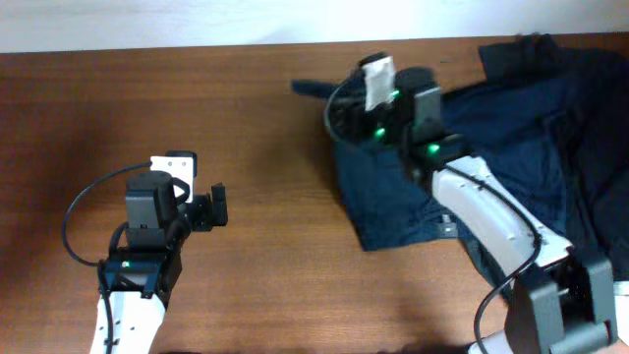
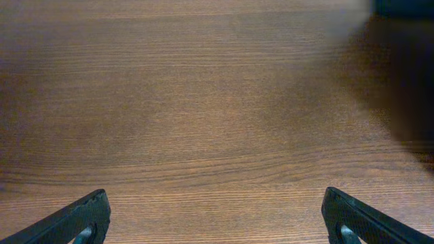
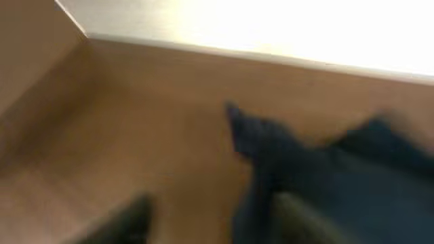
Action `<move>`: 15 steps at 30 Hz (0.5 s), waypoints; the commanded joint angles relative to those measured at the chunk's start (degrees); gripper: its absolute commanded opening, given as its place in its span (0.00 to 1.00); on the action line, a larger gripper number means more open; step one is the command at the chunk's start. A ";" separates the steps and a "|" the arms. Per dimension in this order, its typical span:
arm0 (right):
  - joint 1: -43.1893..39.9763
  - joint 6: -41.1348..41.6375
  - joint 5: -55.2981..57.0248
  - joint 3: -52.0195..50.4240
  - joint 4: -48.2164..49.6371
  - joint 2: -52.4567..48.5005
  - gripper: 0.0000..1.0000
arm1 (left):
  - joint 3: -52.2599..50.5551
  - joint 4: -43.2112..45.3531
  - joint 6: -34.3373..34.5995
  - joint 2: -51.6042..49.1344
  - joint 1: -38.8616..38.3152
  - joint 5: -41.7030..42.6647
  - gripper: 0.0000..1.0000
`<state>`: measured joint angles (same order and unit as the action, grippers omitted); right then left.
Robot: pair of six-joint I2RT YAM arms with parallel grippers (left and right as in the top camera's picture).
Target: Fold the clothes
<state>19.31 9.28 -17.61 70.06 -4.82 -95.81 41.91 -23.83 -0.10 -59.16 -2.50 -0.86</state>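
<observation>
clothes [image 1: 393, 197] lie under right gripper [image 3: 213, 220], well apart from left gripper [image 2: 213, 217].

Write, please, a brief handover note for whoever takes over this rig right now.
Left gripper: open, holding nothing, over bare table.
Right gripper: at the far-left edge of the navy shorts. The wrist view is blurred, so its grip is unclear.
Clothes: the shorts lie rumpled on the table's right side, next to the darker garments.
Done: no finished fold visible.
Left: fold the shorts, then the darker garments.
</observation>
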 commanded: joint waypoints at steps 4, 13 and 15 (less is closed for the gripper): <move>-8.46 0.66 12.31 0.31 -22.32 0.96 0.99 | 1.16 0.20 0.57 -0.04 0.31 10.19 0.99; -33.70 0.68 12.13 0.31 -55.60 1.81 0.99 | 1.16 2.86 14.45 -8.50 -7.37 27.04 0.99; -37.07 0.68 11.85 0.31 -58.47 1.81 0.99 | 1.14 6.05 20.61 -14.08 -12.68 27.06 0.99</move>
<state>-15.16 9.45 -5.72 70.28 -61.71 -95.68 41.98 -19.88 11.53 -67.66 -9.93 23.77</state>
